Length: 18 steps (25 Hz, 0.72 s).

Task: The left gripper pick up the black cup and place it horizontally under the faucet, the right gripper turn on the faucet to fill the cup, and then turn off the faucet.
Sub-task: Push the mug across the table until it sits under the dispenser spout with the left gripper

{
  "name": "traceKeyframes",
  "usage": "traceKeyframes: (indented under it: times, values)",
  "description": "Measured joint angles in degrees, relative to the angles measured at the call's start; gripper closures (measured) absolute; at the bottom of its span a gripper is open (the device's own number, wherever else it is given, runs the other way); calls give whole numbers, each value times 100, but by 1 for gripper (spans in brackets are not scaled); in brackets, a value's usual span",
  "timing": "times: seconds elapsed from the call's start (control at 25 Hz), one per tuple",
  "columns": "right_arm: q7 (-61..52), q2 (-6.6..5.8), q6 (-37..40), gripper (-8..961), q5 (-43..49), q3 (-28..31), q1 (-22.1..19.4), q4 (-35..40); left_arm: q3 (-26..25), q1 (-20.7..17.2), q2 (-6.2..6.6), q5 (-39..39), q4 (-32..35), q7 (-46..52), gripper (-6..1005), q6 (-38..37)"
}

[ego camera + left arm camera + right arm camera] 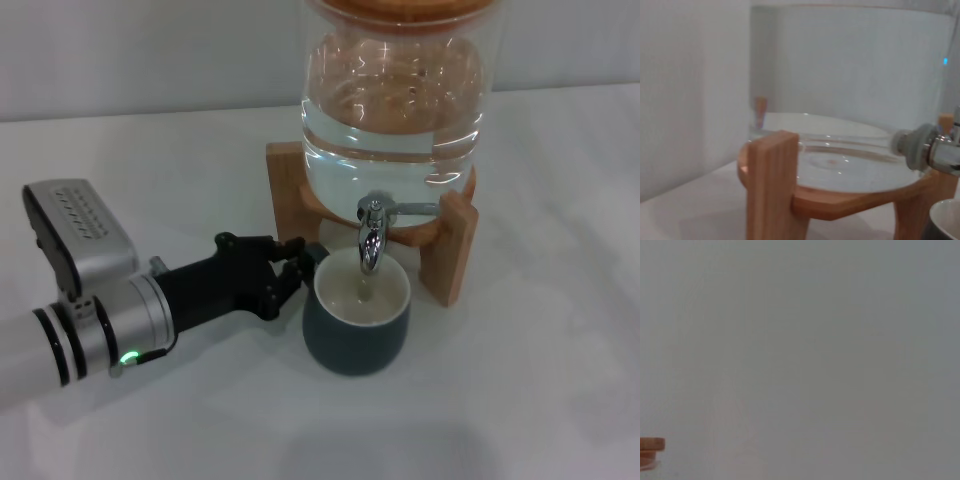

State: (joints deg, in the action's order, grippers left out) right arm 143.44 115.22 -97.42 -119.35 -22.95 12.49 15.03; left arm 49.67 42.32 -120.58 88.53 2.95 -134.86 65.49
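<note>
The black cup (356,335) stands upright on the white table, right under the faucet (371,235); its cream inside shows. The faucet's thin lever (412,210) points sideways to the right. A faint streak runs from the spout into the cup. My left gripper (303,265) reaches in from the left, its fingers closed at the cup's left side, where the handle is hidden. In the left wrist view the faucet (935,150) and the cup's rim (946,217) show at the edge. My right gripper is out of view.
A big glass jar of water (395,110) sits on a wooden stand (448,250) behind the cup; both show close up in the left wrist view (772,185). The right wrist view shows a grey wall and a bit of wood (650,445).
</note>
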Motion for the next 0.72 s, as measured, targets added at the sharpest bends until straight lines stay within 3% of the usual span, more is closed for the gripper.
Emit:
traceKeyframes:
  times: [0.72]
  values:
    - [0, 0, -76, 238, 0, 2, -42, -82, -43, -5, 9, 25, -93, -5, 672, -27]
